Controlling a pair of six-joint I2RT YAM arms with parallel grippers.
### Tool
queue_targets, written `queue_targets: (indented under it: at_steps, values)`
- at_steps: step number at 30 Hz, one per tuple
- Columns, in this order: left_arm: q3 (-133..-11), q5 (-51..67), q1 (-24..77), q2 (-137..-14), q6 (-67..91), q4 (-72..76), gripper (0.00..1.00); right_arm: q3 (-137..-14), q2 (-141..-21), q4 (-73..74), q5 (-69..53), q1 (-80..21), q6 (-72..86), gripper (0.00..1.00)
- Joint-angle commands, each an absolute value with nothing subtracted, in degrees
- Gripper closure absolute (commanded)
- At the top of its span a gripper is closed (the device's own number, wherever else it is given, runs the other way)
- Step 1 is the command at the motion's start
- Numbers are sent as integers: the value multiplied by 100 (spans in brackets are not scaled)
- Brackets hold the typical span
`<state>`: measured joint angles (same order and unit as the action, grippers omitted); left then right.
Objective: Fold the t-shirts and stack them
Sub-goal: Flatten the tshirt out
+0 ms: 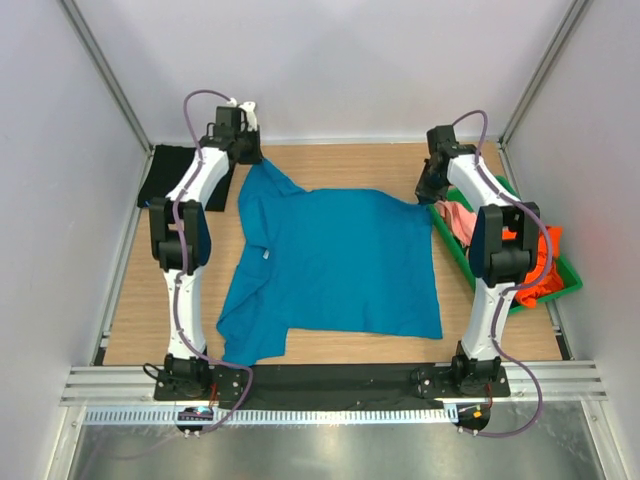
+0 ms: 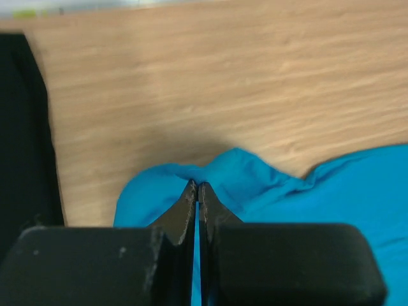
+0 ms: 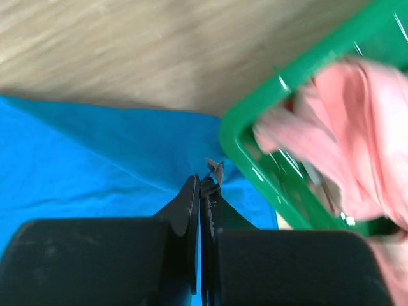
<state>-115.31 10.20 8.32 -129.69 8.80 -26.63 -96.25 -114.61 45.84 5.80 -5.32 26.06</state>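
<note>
Closest to the lens, the left claw [image 2: 196,186] is pressing its two black fingers together on a bunched fold of the teal-blue t-shirt [image 1: 340,260], with a thin strip of the cloth showing between them. Off to the left of that claw, the black t-shirt [image 1: 165,175] is lying as a flat dark rectangle at the edge of the wooden surface [image 1: 330,160], apart from the teal cloth. From the left claw's tips the teal-blue t-shirt is spreading rightward and back toward the arm bases, lying mostly flat on the surface. At the shirt's far right corner the right claw [image 3: 199,181] is likewise pinching the teal edge, fingers closed tight, and a small grey tag is poking out just beside the tips. Just to the right of this claw the green tray [image 3: 255,115] is sitting with its corner close beside the fingertips. The pink t-shirt [image 3: 357,121] is lying crumpled inside it, and the orange t-shirt [image 1: 545,265] is heaping up farther from the claw, at the tray's nearer end.
</note>
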Motion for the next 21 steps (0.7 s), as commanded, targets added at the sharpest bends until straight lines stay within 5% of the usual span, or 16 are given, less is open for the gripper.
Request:
queue_targets:
  at_steps: [1,11,21]
  values:
    - [-12251,1484,756,-12919,1028,-2347,100,-10221,-11679,4324,518,-545,2356,99]
    - [-12428,1635,747,-12789,1169,-2522,100,-10564,-11866,4596,431,-360,2347,99]
    - [-11963,1222,414,-10760,2212,-1602,100,-11030,-10504,5281,70,-684,2927,99]
